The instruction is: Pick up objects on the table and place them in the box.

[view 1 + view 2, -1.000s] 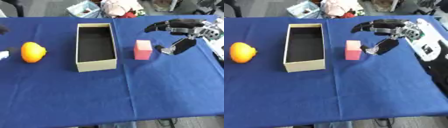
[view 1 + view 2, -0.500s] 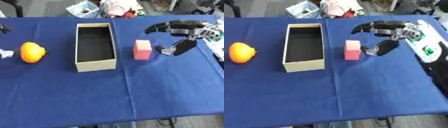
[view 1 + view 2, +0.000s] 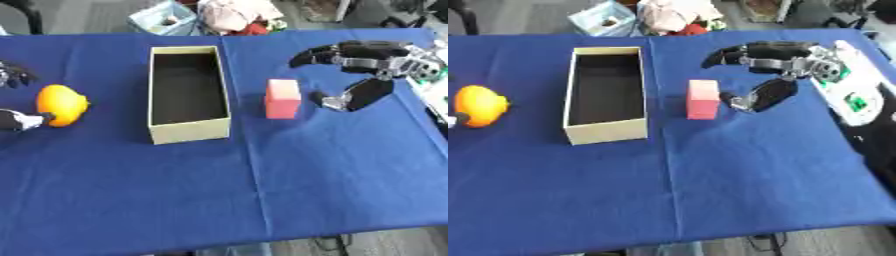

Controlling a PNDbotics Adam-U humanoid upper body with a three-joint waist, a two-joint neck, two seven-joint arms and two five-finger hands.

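Observation:
An open cream cardboard box with a dark inside stands left of centre on the blue table. A pink block stands upright just right of it. My right hand hovers open to the block's right, fingers arched above and thumb below, a small gap from it. An orange fruit lies at the far left. My left hand is at the left edge, open, its thumb touching the fruit's left side and its fingers above it.
Beyond the table's far edge lie a light blue basket and a heap of cloth. A white device with green marks sits on my right forearm. The near half of the table is bare blue cloth.
My right hand has stayed beside the pink block. My left hand has come in at the left edge beside the orange fruit. Box, block and fruit stay put.

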